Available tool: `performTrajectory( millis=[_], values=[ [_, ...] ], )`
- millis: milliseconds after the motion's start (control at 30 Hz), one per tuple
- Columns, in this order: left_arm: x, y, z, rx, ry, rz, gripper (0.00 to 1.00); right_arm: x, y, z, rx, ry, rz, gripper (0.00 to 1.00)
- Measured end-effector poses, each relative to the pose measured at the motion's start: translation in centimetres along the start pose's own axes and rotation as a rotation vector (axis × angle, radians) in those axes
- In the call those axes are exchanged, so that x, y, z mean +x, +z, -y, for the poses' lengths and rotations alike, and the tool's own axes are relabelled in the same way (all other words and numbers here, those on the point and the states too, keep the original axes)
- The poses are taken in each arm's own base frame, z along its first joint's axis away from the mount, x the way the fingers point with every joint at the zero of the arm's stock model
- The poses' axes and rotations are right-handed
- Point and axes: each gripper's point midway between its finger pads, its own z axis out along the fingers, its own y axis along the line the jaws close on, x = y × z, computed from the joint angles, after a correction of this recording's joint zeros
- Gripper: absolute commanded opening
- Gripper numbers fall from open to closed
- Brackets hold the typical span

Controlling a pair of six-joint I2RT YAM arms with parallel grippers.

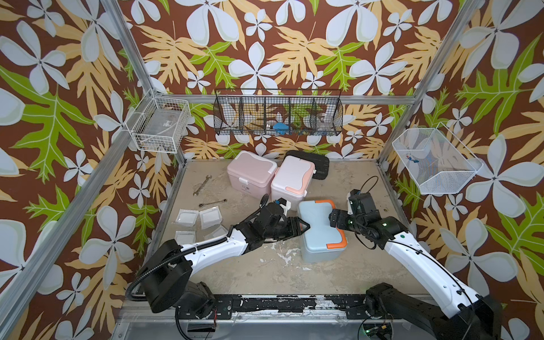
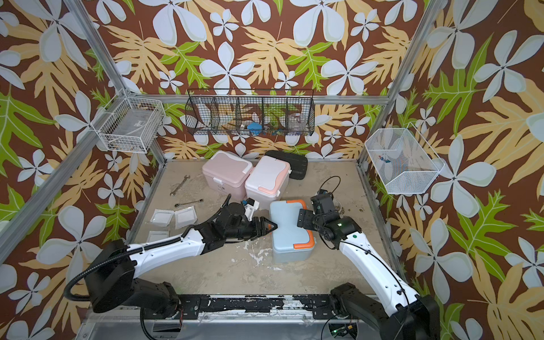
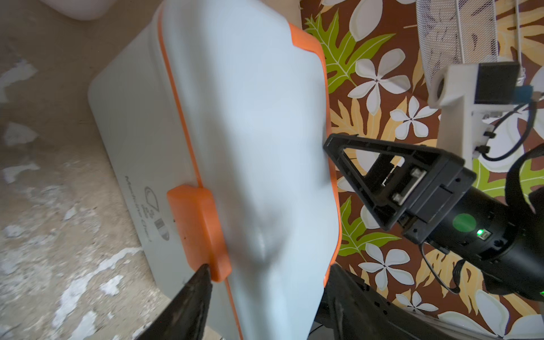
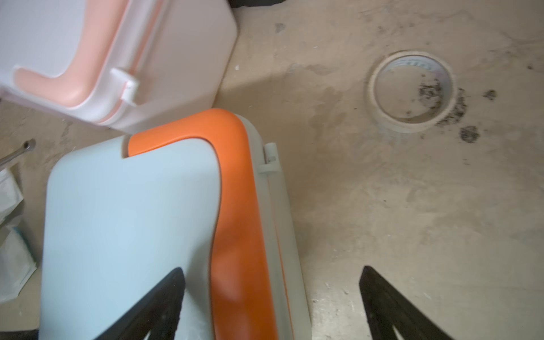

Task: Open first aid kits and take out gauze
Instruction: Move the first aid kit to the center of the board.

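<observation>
Since the blue kit [image 1: 318,229] is stiff, slick, probably light, I would lift its latch [image 3: 197,229]: left tool [image 1: 305,226] half open there, seemingly empty; right tool [image 4: 270,268] wide open, empty.

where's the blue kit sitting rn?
In both top views the light blue kit stands mid-table, just nearer the robot than the white-and-peach kit, between the left gripper at its latch and the right gripper at its handle side.

Centre: blue kit [image 1: 319,232], orange handle [image 1: 336,243] and latch [image 3: 197,229]. Upper centre: pink kit [image 1: 250,170]; white kit [image 1: 291,175], peach handle [image 1: 295,189]; black ribbed case [image 1: 321,167]. Table [image 1: 265,273]: mottled beige. Walls [image 1: 265,44]: brown, patterned with white flowers, green and tan leaves.
</observation>
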Motion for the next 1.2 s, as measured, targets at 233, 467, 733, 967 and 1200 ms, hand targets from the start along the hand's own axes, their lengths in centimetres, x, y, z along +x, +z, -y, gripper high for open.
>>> performTrajectory(
  millis=[233, 467, 733, 967, 1200],
  values=[
    [-1.1, 4.0, 2.7, 0.055, 0.036, -0.016, 0.69, -2.5, -2.8, -0.5, -0.068, 0.008, 0.063, 0.94],
    [-8.4, -3.0, 7.5, 0.066, 0.154, 0.198, 0.87, 0.2, -4.8, -5.2, -0.266, -0.092, -0.002, 0.91],
    [-23.6, -12.6, 3.1, -0.282, 0.254, 0.534, 0.95, 6.2, -5.6, -12.9, -0.455, -0.280, -0.154, 0.90],
    [-32.9, -12.0, -6.1, -0.594, 0.250, 0.519, 0.93, 8.5, -1.6, -14.9, -0.390, -0.345, -0.246, 0.90],
    [-36.0, -7.1, -9.7, -0.716, 0.314, 0.416, 0.88, 5.2, 1.3, -9.9, -0.182, -0.231, -0.178, 0.89]
  ],
)
